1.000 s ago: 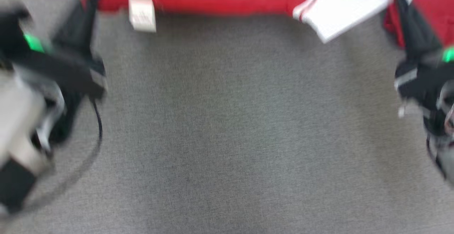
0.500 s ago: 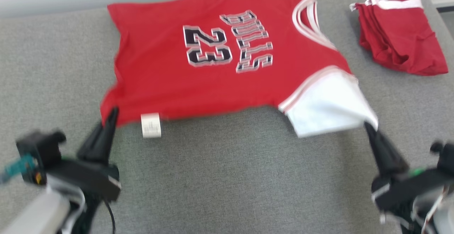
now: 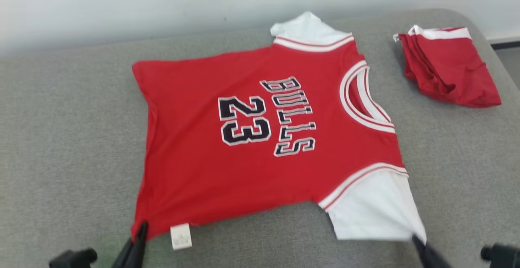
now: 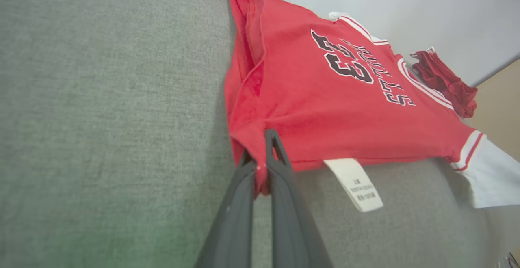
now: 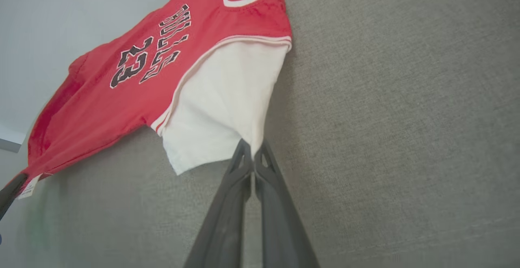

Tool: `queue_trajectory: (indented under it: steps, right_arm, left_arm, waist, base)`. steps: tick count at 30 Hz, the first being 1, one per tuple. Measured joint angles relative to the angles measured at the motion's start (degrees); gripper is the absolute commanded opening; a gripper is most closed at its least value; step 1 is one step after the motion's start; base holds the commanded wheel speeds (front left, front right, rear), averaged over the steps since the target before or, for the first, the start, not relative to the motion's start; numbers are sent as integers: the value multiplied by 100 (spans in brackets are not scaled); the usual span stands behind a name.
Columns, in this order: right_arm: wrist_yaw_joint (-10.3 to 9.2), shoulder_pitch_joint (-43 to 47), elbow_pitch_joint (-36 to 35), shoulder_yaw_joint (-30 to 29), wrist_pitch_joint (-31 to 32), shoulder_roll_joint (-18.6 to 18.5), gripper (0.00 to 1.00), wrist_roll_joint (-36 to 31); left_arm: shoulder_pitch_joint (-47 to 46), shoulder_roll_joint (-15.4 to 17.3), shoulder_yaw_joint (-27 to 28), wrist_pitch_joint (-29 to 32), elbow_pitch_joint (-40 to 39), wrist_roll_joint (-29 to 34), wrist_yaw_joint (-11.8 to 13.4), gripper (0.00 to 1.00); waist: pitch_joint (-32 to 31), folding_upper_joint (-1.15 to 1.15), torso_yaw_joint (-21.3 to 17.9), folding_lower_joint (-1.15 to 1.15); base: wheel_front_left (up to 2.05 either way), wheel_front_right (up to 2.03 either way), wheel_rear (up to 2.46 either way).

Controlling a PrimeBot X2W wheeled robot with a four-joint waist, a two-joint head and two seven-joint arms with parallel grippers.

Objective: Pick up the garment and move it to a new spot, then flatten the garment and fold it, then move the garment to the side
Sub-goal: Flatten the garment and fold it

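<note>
Head view has swung upward since a second ago, bringing the whole jersey point(image 3: 252, 138) into frame | jersey: spread print-up on grey cushion point(image 3: 61, 138), folded red garment point(image 3: 447, 71) lying apart beyond its collar | left gripper point(image 4: 263, 154): pinching red hem corner | right gripper point(image 5: 252, 154): pinching white sleeve edge

Left hand point(image 3: 141, 226) and right hand point(image 3: 415, 239) reach forward, low, wide apart, both clamped tight.

Red bundle point(image 3: 447, 69) on grey cushion point(image 3: 61, 138)
</note>
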Motion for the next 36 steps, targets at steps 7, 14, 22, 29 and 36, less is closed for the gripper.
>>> queue_trajectory:
  steps: [7, 14, 22, 29, 36]
  right_arm:
    - [0, 898, -360, -105, 714, 183, 0, -110]
    - [0, 1010, -569, -132, 989, 472, 0, -111]
    - [0, 88, -710, -353, 845, 534, 0, 15]
    - [0, -1094, -208, -349, 880, 176, 0, 71]
    - [0, -2388, 880, -129, 804, -182, 0, 80]
  left_arm:
    - [464, -293, 289, 0, 135, 337, -152, 0]
    - [603, -470, 486, 0, 183, 571, -246, 0]
    - [485, -632, 593, 0, 70, 792, -254, 0]
    - [114, -672, 493, 0, 12, 869, -266, 0]
    - [-372, -615, 372, 27, 74, 877, -281, 0]
  waist:
    - [-181, 0, 165, 0]
    - [-227, 1, 216, 1]
    - [-206, 1, 270, 1]
    - [-115, 1, 357, 1]
    - [-66, 1, 470, 1]
  base:
    - [0, 0, 0]
    - [0, 0, 0]
    - [0, 0, 0]
    - [0, 0, 0]
    - [0, 0, 0]
